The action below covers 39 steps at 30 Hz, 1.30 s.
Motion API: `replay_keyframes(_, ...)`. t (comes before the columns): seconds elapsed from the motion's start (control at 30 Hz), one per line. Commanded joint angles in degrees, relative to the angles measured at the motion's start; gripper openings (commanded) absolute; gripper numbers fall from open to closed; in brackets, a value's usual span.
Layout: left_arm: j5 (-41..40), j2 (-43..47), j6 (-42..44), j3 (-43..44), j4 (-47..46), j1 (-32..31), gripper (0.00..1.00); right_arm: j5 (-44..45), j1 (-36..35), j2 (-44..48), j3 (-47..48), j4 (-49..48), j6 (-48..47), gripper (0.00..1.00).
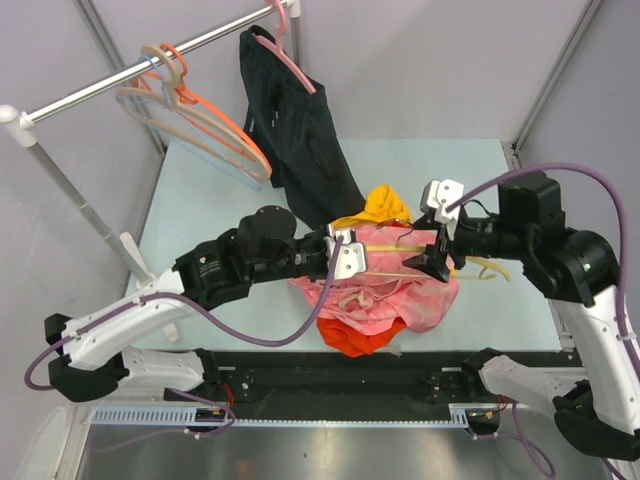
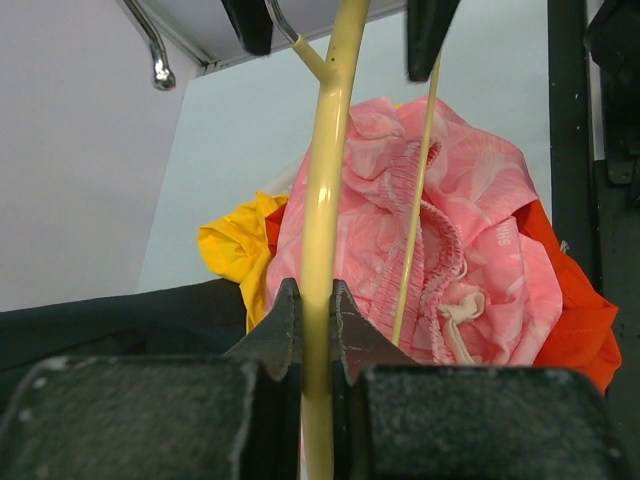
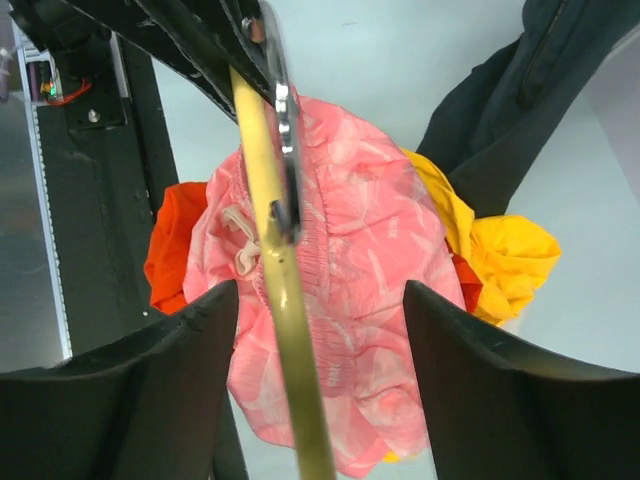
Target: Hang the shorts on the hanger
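Note:
The pink shorts [image 1: 400, 295] lie crumpled on a pile of garments at the table's middle, with the white drawstring showing. The thin yellow hanger [image 1: 490, 268] is held level well above them, between both grippers. My left gripper [image 1: 350, 255] is shut on the hanger's bar [image 2: 325, 180], with the shorts [image 2: 480, 230] beyond it. My right gripper [image 1: 437, 262] is open. Its jaws straddle the hanger [image 3: 290, 340] near the metal hook without touching it, above the shorts [image 3: 370, 290].
An orange-red garment [image 1: 355, 338] and a yellow garment [image 1: 385, 203] lie under the shorts. A black garment [image 1: 300, 140] hangs on a pink hanger from the rail [image 1: 100, 90] at the back left. An orange hanger [image 1: 225, 125] and others hang beside it.

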State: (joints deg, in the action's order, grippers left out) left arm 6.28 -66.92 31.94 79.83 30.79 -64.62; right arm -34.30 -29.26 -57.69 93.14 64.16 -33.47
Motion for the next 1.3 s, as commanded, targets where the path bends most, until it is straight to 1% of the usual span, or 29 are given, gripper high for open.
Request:
replay_keyframes(0.0,1.45,2.14,-1.97,0.15,-7.14,-0.07,0.00,-3.92,-0.19,-2.16,2.75,-2.37,0.95,0.57)
replay_keyframes(0.07,0.93,2.23,-2.24,0.06,-6.97,-0.07,0.00,-5.06,-0.19,-2.51,2.92,-2.64,0.87,0.35)
replay_keyframes(0.1,0.58,2.49,-2.93,0.06,-6.79,-0.07,0.06,-5.16,-0.19,-2.43,3.27,-2.46,0.43,0.12)
replay_keyframes(0.13,-0.47,2.84,-3.46,-0.03,-6.53,0.02,0.13,-5.07,-0.19,-2.34,3.45,-2.11,-0.09,0.00)
replay_keyframes(0.17,0.04,3.45,-4.25,-0.20,-5.48,0.54,0.23,-3.94,-0.19,-1.82,3.36,-1.50,-1.06,0.00)
replay_keyframes(0.2,1.00,4.50,-6.09,-0.46,-4.69,2.46,0.44,-3.49,-0.19,-1.38,3.36,-0.80,-1.94,0.00)
replay_keyframes(0.23,2.58,5.38,-7.24,-0.64,-3.81,3.96,0.53,-2.97,-0.19,-0.85,3.27,-0.10,-2.99,0.00)
replay_keyframes(0.27,5.38,5.91,-8.29,-0.82,-1.89,5.54,0.60,-1.66,-0.19,-0.15,3.27,0.87,-3.52,0.00)
replay_keyframes(0.3,6.97,7.14,-9.52,-1.25,-0.56,8.78,0.69,-0.95,-0.19,1.43,3.36,1.57,-4.57,0.00)
replay_keyframes(0.37,9.96,8.46,-9.27,-1.87,3.55,11.43,0.73,1.16,-0.27,3.19,3.45,4.29,-5.98,0.00)
replay_keyframes(0.43,10.33,10.91,-7.51,-4.50,6.20,13.20,0.71,2.74,-0.19,5.22,3.62,6.75,-9.41,0.00)
replay_keyframes(0.47,10.07,11.89,-7.34,-5.73,8.13,13.47,0.69,4.58,-0.19,5.66,3.80,9.38,-10.55,0.00)
replay_keyframes(0.5,10.06,12.59,-7.51,-8.44,9.19,13.82,0.63,5.29,-0.19,5.92,3.97,10.53,-11.34,0.00)
replay_keyframes(0.53,9.72,13.64,-7.68,-9.86,10.07,13.91,0.61,5.91,-0.27,5.92,4.50,11.68,-12.83,0.00)
replay_keyframes(0.57,9.02,14.09,-8.12,-11.26,11.04,14.08,0.59,6.09,-0.19,5.84,4.68,14.12,-13.63,0.00)
replay_keyframes(0.63,5.77,15.06,-8.91,-15.48,10.44,15.40,0.57,6.44,-0.28,5.84,4.42,15.55,-15.03,0.00)
replay_keyframes(0.73,1.03,13.66,-9.62,-17.34,10.61,16.89,0.54,6.18,-0.19,5.66,3.89,16.17,-14.95,0.00)
replay_keyframes(0.8,0.22,11.37,-10.14,-16.64,11.84,17.68,0.52,5.74,-0.19,4.96,3.54,16.70,-14.95,0.00)
replay_keyframes(0.9,-1.88,9.26,-10.67,-16.55,11.58,17.69,0.52,5.65,-0.27,4.69,1.96,16.52,-15.31,0.00)
replay_keyframes(1.1,-5.05,5.84,-11.20,-16.73,10.61,17.86,0.56,5.92,-0.19,4.43,-1.73,17.13,-16.62,0.00)
replay_keyframes(1.27,-6.11,2.85,-11.73,-17.25,11.75,18.56,0.57,2.23,-0.45,4.69,-1.21,20.21,-15.48,0.00)
